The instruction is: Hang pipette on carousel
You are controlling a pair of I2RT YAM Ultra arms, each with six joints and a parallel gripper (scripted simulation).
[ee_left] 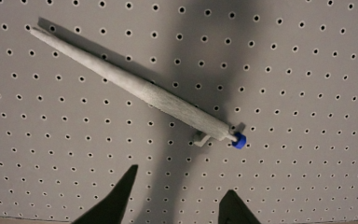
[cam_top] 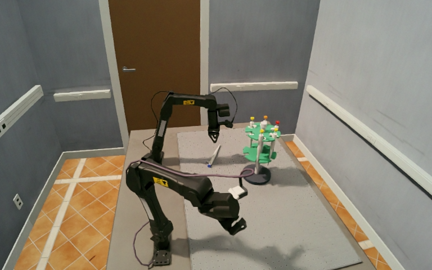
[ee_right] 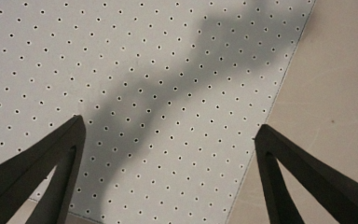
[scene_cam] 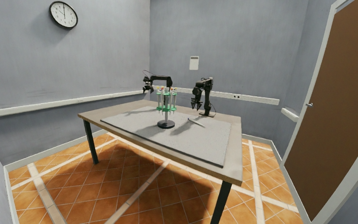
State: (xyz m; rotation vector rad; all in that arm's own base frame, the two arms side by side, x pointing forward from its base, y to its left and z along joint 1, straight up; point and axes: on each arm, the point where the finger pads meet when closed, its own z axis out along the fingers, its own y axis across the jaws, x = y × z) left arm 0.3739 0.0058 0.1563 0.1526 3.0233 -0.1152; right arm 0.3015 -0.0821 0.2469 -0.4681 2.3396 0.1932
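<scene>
The loose hand pipette (cam_top: 214, 155) (scene_cam: 196, 122) (ee_left: 163, 100) lies on the perforated mat. It is pale grey with a blue push button; its finger hook shows beside the button in the left wrist view. No printed volume is readable. The carousel (cam_top: 251, 154) (scene_cam: 166, 108) stands upright, with green discs and several hung pipettes with yellow, orange and red buttons. My left gripper (cam_top: 214, 138) (scene_cam: 196, 105) (ee_left: 181, 185) is partly open and empty, pointing down above the mat near the pipette. My right gripper (cam_top: 239, 226) (scene_cam: 148, 90) (ee_right: 174, 127) is wide open and empty, away from the pipette.
The carousel's round dark base (cam_top: 257, 179) (scene_cam: 166, 124) stands on the mat (cam_top: 286, 216) (scene_cam: 205, 147). In the top view the right arm reaches across the foreground. The table edge (ee_right: 317, 131) shows beside the mat in the right wrist view.
</scene>
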